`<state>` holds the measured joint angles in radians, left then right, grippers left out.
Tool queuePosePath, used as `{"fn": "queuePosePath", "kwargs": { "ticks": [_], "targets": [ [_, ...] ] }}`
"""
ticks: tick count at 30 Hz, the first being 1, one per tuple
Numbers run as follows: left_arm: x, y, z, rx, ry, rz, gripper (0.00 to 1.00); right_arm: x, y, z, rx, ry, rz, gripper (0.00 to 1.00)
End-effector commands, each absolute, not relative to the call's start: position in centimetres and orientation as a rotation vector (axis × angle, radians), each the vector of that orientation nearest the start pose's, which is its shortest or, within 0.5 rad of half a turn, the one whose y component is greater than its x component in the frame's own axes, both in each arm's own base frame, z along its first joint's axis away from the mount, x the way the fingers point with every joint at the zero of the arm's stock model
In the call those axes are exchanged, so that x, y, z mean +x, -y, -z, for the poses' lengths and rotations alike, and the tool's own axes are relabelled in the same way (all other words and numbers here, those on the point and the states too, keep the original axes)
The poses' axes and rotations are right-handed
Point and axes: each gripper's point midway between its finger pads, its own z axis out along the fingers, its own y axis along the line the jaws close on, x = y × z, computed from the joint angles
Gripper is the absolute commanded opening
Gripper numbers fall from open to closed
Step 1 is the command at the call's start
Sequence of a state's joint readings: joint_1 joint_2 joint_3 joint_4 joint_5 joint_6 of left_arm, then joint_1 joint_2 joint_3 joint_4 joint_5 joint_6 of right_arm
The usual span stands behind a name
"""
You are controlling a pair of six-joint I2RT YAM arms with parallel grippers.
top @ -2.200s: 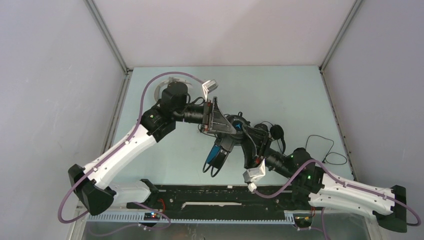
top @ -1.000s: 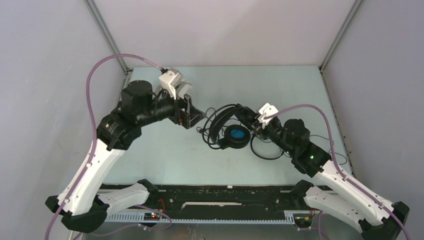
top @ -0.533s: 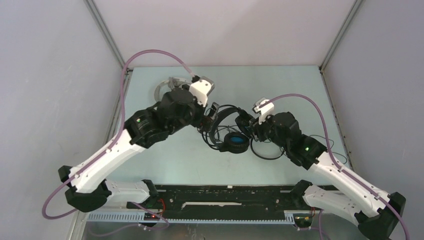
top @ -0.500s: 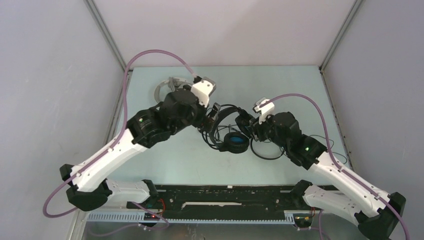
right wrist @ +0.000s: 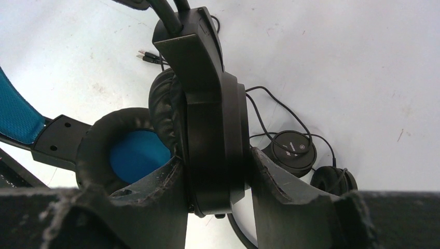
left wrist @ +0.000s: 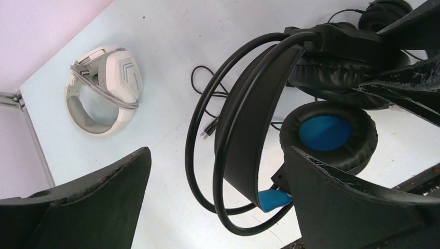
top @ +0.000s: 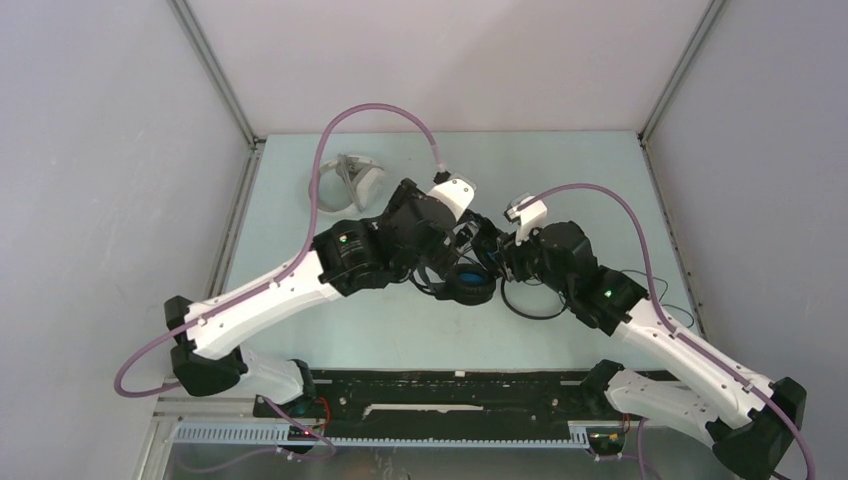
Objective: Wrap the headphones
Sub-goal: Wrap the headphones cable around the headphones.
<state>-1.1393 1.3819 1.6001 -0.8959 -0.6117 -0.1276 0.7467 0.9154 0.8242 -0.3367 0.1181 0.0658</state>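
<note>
The black headphones with blue lining (top: pixel 468 283) are held up above the table's middle. My right gripper (top: pixel 487 252) is shut on one ear cup (right wrist: pixel 215 129), pinched between both fingers (right wrist: pixel 218 192). The other cup shows blue (right wrist: pixel 136 154). My left gripper (top: pixel 442 264) is open, and its fingers straddle the black headband (left wrist: pixel 249 129) without touching it (left wrist: pixel 223 207). The white-grey headphones (top: pixel 350 180) lie at the back left, with their cable wound round them (left wrist: pixel 106 83). The slim all-black headphones (right wrist: pixel 294 147) lie beyond my right gripper, mostly hidden under the right arm in the top view.
A thick black cable loop (top: pixel 530 305) lies on the table beside the blue cup. A thin black cable (top: pixel 640 290) trails to the right. A plug end (left wrist: pixel 207 129) lies on the table. A black rail (top: pixel 450 395) runs along the near edge, and enclosure walls stand on three sides.
My left arm has moved, so its open jaws now straddle the headband. The white-grey headphones are uncovered. My right gripper keeps its hold on the ear cup.
</note>
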Motion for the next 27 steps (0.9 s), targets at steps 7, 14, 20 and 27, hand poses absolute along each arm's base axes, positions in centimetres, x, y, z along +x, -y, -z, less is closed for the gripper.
{"fn": "queuePosePath", "kwargs": {
  "ticks": [7, 14, 20, 27],
  "targets": [
    [23.4, 26.7, -33.1, 0.592, -1.944, 0.008, 1.00, 25.7, -21.3, -26.9, -0.494, -1.809, -0.492, 0.21],
    [25.1, 24.5, -31.1, 0.497, -1.914, -0.208, 0.94, 25.6, -21.3, -27.4, -0.479, -1.796, -0.512, 0.20],
    [25.3, 26.0, -29.4, 0.564, -1.942, -0.194, 0.88, 25.6, -21.2, -27.5, -0.473, -1.793, -0.520, 0.20],
    [26.1, 25.4, -28.3, 0.541, -1.963, -0.277, 0.75, 25.6, -21.3, -27.5, -0.475, -1.794, -0.526, 0.20]
  ]
}}
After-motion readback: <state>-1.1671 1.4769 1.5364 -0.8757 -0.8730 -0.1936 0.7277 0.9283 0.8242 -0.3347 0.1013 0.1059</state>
